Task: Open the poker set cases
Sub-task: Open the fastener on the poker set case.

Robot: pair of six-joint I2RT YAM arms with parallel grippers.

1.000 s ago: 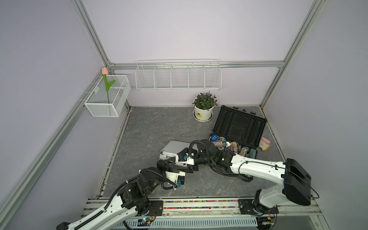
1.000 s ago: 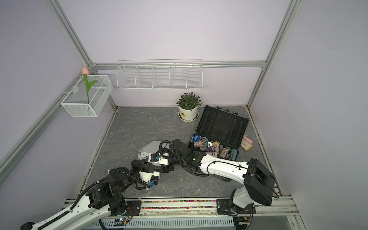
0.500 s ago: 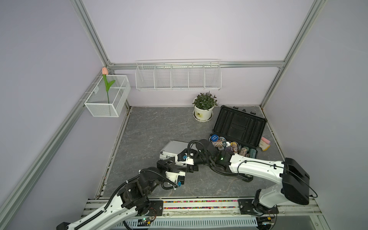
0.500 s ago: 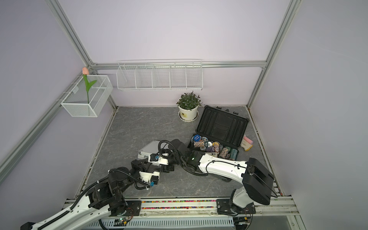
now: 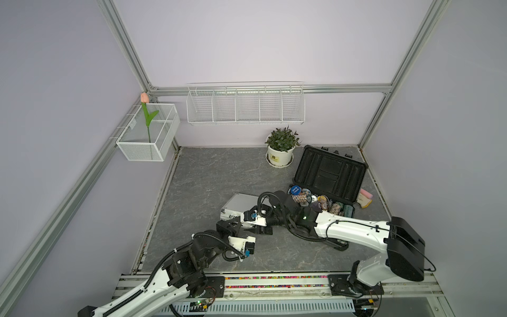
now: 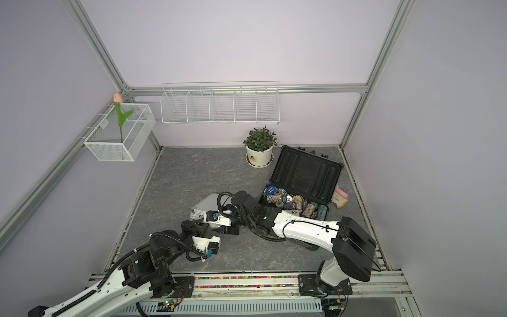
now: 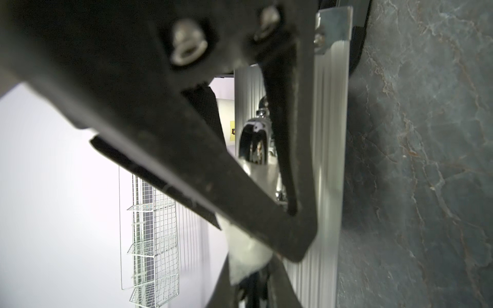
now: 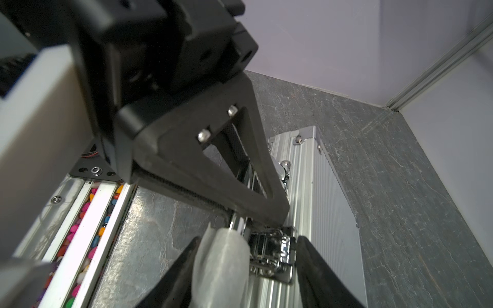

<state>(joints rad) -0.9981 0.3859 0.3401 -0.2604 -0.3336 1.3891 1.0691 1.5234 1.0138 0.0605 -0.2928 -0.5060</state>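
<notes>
Item one: a small silver ribbed aluminium case, lid down, lying flat on the grey marble-patterned table top near the front middle, seen in both top views. Item two: a large dark plastic case, to the right of the first and apart from it, lid thrown back and standing open, its base filled with multicoloured poker chips. Tool, left side: the left gripper, black triangular fingers pressed together at the silver case's front edge, over its chrome handle. The wrist view is close and blurred, so it cannot be told whether the handle is truly pinched between them. Tool, right side: the right gripper, jaws spread, one white-wrapped finger and one bare black finger standing either side of a chrome latch on that same edge, close against it. Surroundings: a green potted plant in a white pot by the back wall. A white wire shelf hangs on that wall. A white mesh basket on the left wall holds a pink artificial tulip.
</notes>
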